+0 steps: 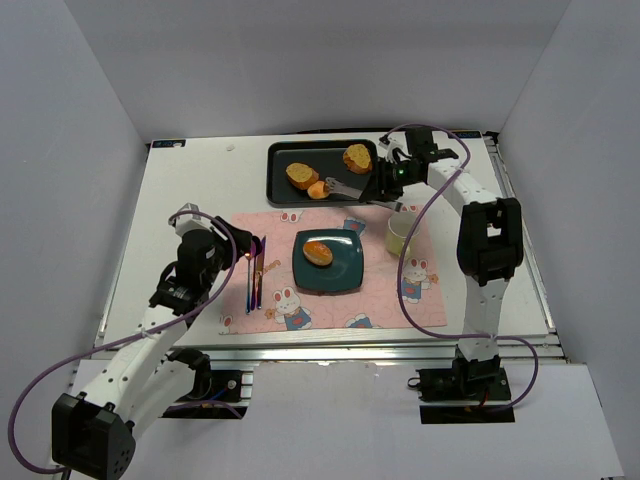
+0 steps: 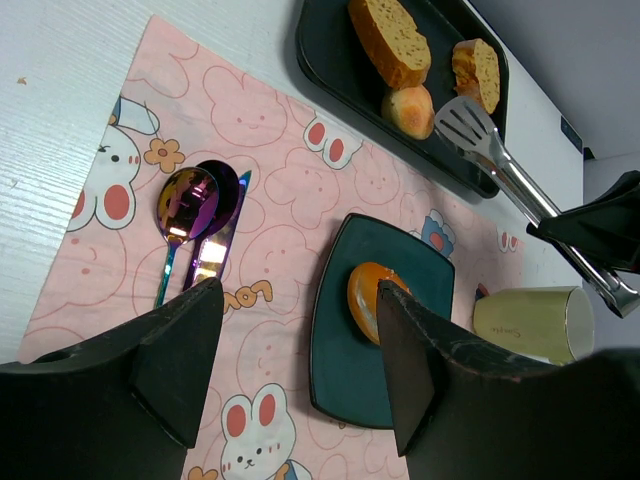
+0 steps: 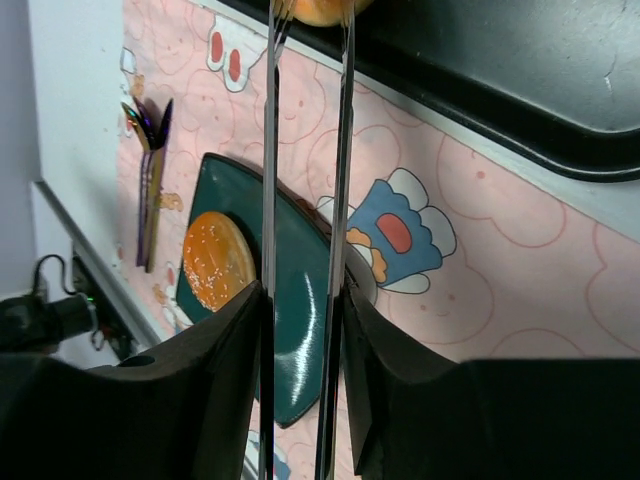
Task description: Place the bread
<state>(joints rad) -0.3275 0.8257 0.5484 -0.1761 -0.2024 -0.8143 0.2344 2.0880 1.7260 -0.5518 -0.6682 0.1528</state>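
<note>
One golden-orange bun point(image 1: 318, 252) lies on the dark teal plate point(image 1: 345, 275); it also shows in the left wrist view point(image 2: 363, 296) and the right wrist view point(image 3: 217, 260). The other bun point(image 1: 318, 190) lies in the black tray point(image 1: 285, 155), also seen in the left wrist view point(image 2: 410, 108) and at the top edge of the right wrist view point(image 3: 320, 10). My right gripper point(image 1: 385, 180) point(image 3: 300, 295) is shut on metal tongs point(image 1: 345, 186) point(image 3: 270, 150), whose tips sit at this bun. My left gripper point(image 1: 238, 262) point(image 2: 300, 290) is open and empty over the pink mat, left of the plate.
Two larger toasted pieces point(image 1: 302, 175) point(image 1: 357, 158) lie in the tray. A pale yellow cup point(image 1: 398, 235) stands right of the plate. A purple spoon and knife point(image 1: 257, 270) lie on the pink bunny placemat point(image 1: 420, 290) by my left gripper.
</note>
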